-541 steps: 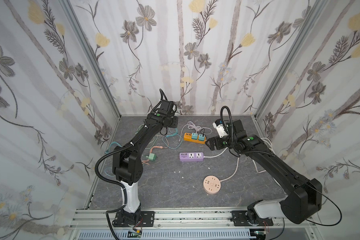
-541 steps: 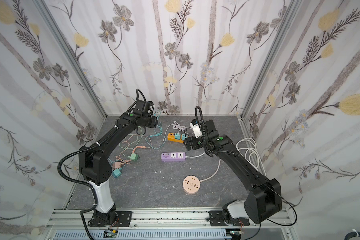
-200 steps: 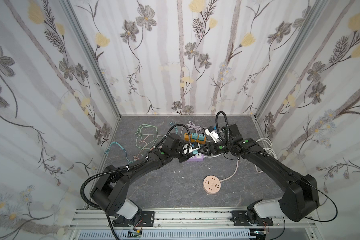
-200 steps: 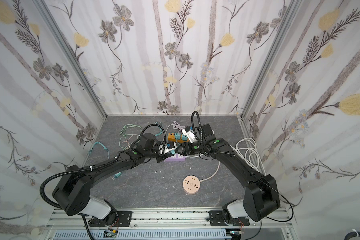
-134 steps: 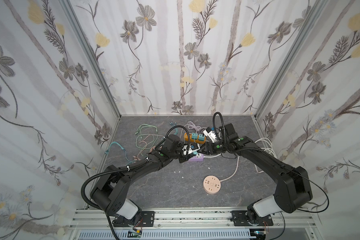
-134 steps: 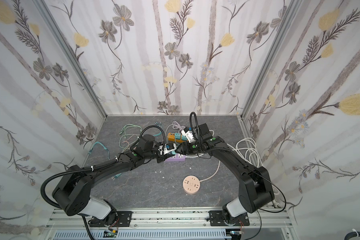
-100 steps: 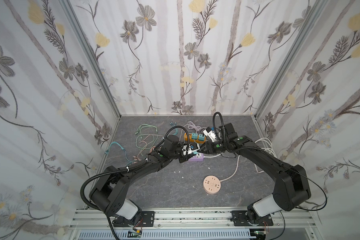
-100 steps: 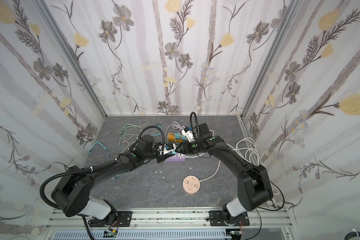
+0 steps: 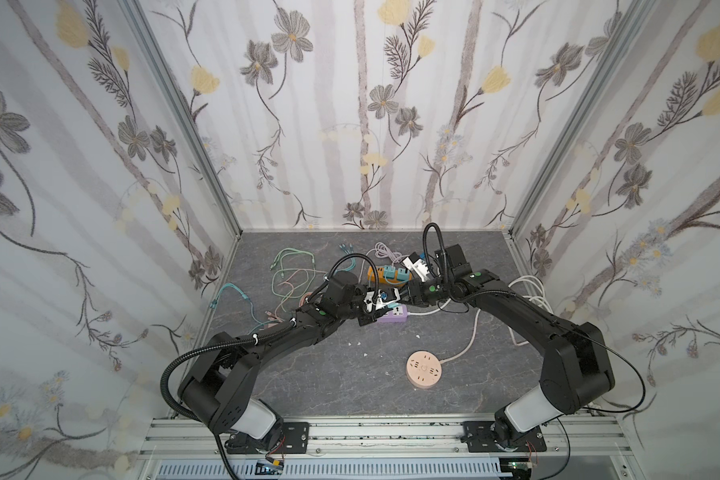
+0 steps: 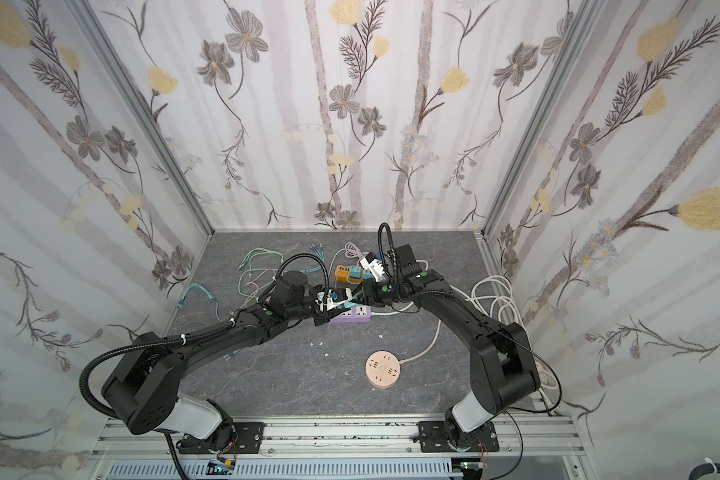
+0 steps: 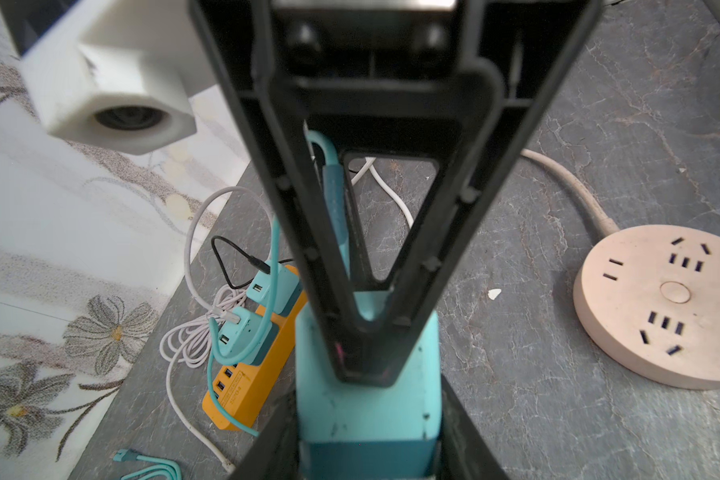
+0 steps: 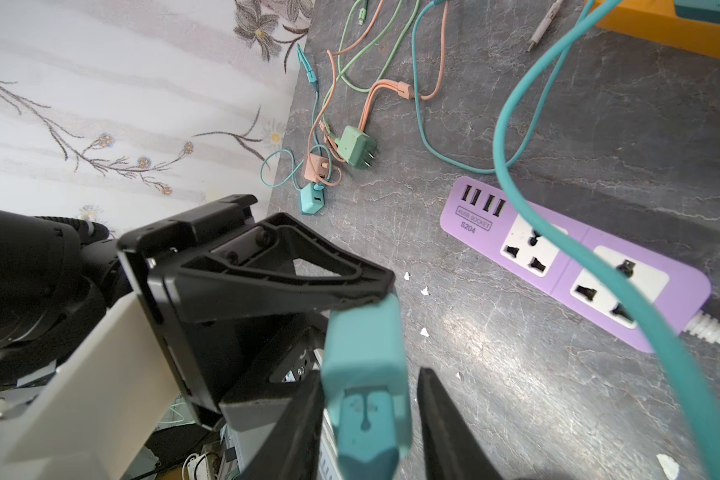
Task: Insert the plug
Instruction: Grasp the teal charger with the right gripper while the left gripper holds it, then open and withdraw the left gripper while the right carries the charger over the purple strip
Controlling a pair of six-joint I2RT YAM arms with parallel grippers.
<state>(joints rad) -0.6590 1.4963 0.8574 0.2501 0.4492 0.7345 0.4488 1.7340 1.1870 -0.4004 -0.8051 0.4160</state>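
A teal plug with a teal cable hangs above the grey floor, over the purple power strip. My left gripper is shut on the plug's body. My right gripper meets it from the opposite side, its jaws on either side of the plug's cable end. One right finger lies against the plug and a thin gap shows at the other. The right gripper's fingers cover the plug's far end in the left wrist view.
An orange power strip with two teal adapters stands behind the purple one. A round pink socket lies nearer the front. Loose coloured cables and small adapters spread to the left. White cable coils lie right.
The left arm swung from the back to the middle carrying the plug. Over the last second the right gripper closed in on the plug and its jaws narrowed around it.
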